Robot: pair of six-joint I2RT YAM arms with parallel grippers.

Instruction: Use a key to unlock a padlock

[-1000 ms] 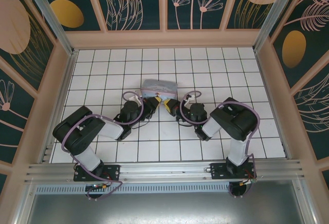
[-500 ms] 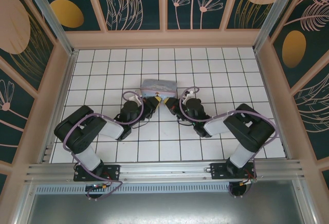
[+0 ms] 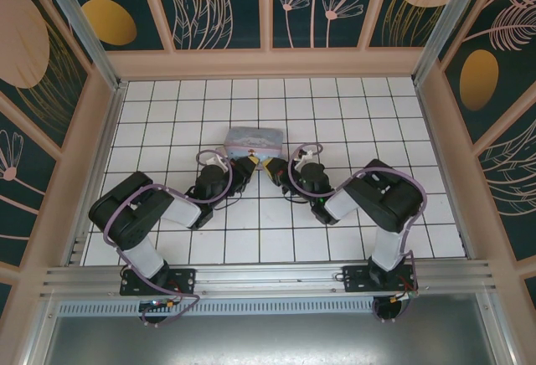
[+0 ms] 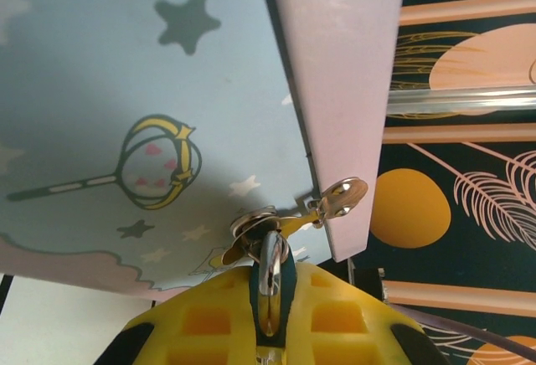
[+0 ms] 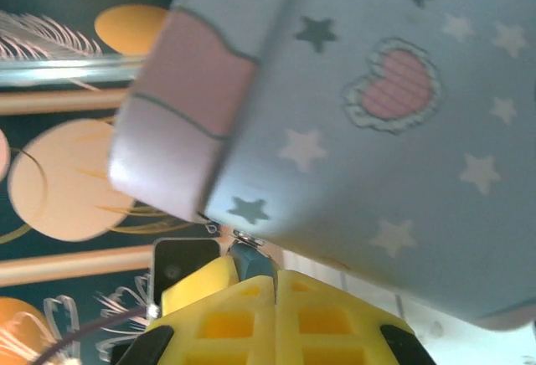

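Left wrist view puts the padlock at bottom centre: a polished, rounded steel shackle loop over a sliver of dark blue-grey body. It is pinched between the ribbed yellow plastic fingers of the left gripper, which is closed on it. Just above, a small shiny metal clasp sits at the corner of the tin, whose smooth pale blue face carries printed stars and a wand and whose side is lilac. From the right wrist, the right gripper has its yellow fingers pressed together in front of a small dark blue-grey sliver with a metal tip, apparently the padlock, just under the tin's rounded edge. Overhead, the two grippers face each other, tips close together, just in front of the tin. They are near the middle of a glossy white tiled floor with dark grout lines. Pale-framed walls, dark teal with orange discs and line-drawn leaves, box it in.
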